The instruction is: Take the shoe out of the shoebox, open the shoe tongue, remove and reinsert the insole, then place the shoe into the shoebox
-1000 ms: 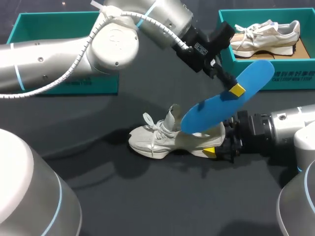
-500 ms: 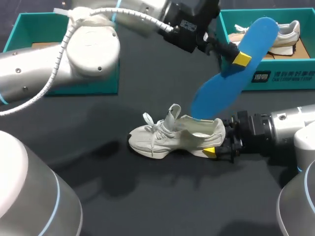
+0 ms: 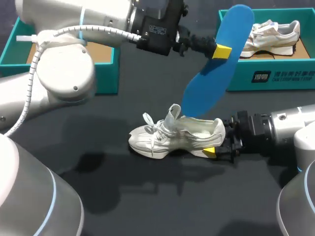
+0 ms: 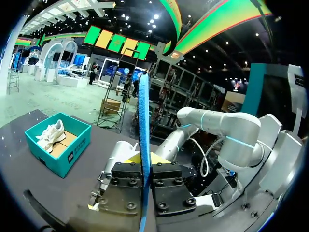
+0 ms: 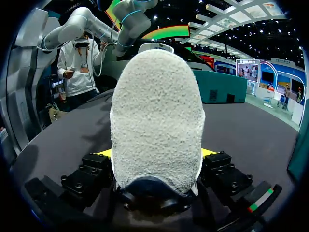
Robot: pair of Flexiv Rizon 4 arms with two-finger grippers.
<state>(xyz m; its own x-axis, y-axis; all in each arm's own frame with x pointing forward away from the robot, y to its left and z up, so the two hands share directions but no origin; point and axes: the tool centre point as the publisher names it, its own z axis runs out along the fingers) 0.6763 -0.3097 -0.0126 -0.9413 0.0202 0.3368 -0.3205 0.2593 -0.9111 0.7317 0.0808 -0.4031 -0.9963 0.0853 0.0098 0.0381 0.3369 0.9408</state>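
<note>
Shoe (image 3: 174, 136) sits sole-down on the dark table (image 3: 123, 196), out of the box, tongue standing up. Right gripper (image 3: 215, 145) clamps the heel from both sides; in the right wrist view the heel fills the gap between the yellow tips.

Blue insole (image 3: 214, 64) is out of the shoe and hangs tilted, its lower end well above the shoe, not touching it. Left gripper (image 3: 221, 50) pinches it in its upper half, fingers pressed on both faces, edge-on in the left wrist view.

Risks, judged:
- Grip sits high on a floppy sheet, so the free lower end may buckle on the collar instead of sliding toward the toe.
- Tongue could sag and block entry.
- An off-axis push could twist the shoe in the heel clamp.
</note>
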